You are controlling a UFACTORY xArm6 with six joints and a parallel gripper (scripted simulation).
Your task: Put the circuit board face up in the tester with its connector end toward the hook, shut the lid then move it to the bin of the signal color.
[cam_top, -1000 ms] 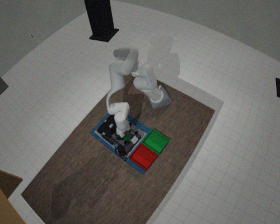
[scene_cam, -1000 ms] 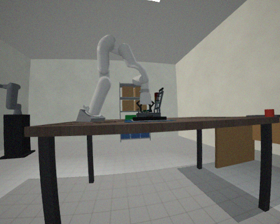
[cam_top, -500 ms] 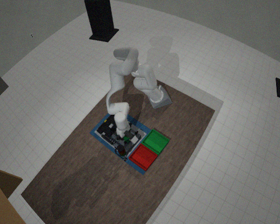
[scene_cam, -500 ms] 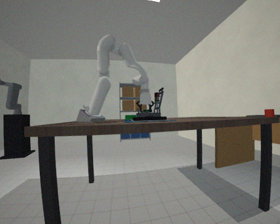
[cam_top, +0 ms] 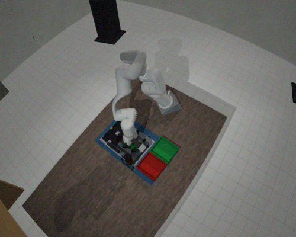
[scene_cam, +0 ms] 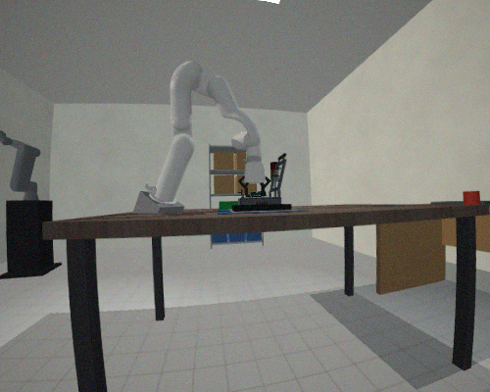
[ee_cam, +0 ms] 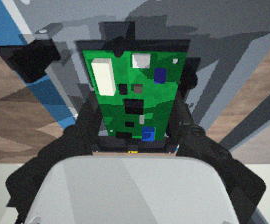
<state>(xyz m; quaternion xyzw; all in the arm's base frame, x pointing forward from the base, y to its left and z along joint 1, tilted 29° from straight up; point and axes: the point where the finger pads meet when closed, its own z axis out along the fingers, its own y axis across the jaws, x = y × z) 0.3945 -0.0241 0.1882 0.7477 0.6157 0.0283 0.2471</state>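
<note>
The green circuit board lies face up right under my gripper, on a dark seat inside a grey fixture. Its white connector is at the end away from the wrist. The two black fingers stand wide apart, one along each long side of the board, and the gripper is open. In the overhead view the gripper is low over the fixtures on the blue mat, with a spot of green board beside it. In the side view the gripper hangs just above the tester.
The green bin and red bin stand side by side on the mat's right. An upright lid and the signal tower rise just beside the gripper. The arm's base sits at the table's back.
</note>
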